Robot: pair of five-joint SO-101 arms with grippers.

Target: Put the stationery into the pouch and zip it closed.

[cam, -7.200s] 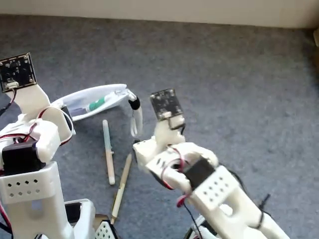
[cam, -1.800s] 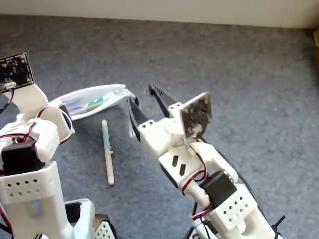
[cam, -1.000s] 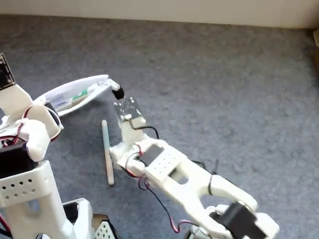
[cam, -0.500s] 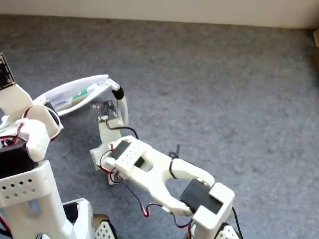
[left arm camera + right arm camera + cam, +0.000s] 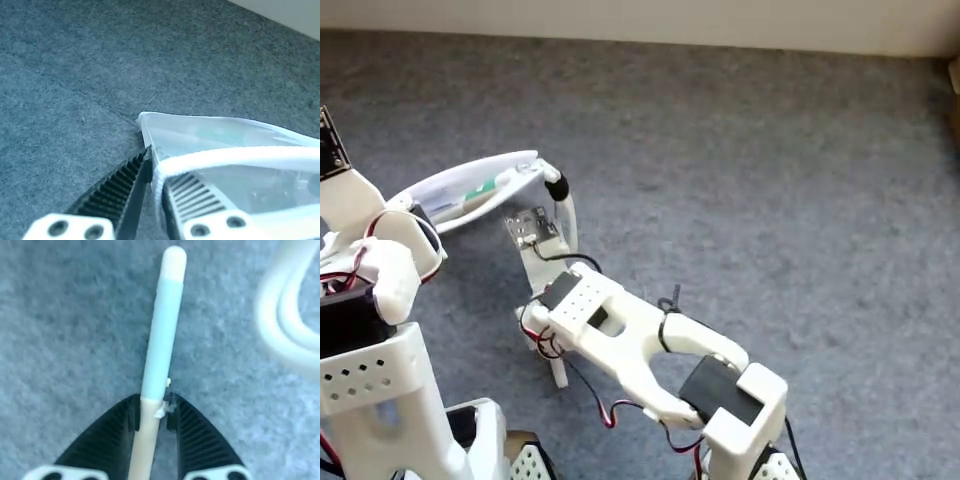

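A translucent white pouch (image 5: 460, 190) lies open at the left with a green-and-white item (image 5: 485, 188) inside. My left gripper (image 5: 152, 165) is shut on the pouch's (image 5: 225, 145) rim at one corner. A light blue pen (image 5: 162, 340) with a white cap lies on the carpet, and my right gripper (image 5: 151, 402) is shut around its shaft. In the high view the right arm (image 5: 620, 335) bends low over the pen, hiding most of it; only one pale end (image 5: 559, 372) pokes out.
Grey carpet (image 5: 770, 180) covers the whole work surface. The pouch's white strap (image 5: 568, 215) hangs from a black knob (image 5: 556, 187) just beside the right wrist; the same strap (image 5: 290, 315) curves close to the pen.
The right arm swung down and left from the pouch's strap end onto the pen. The pouch shifted left and lifted. The wooden pencil seen on the carpet earlier is gone from there.
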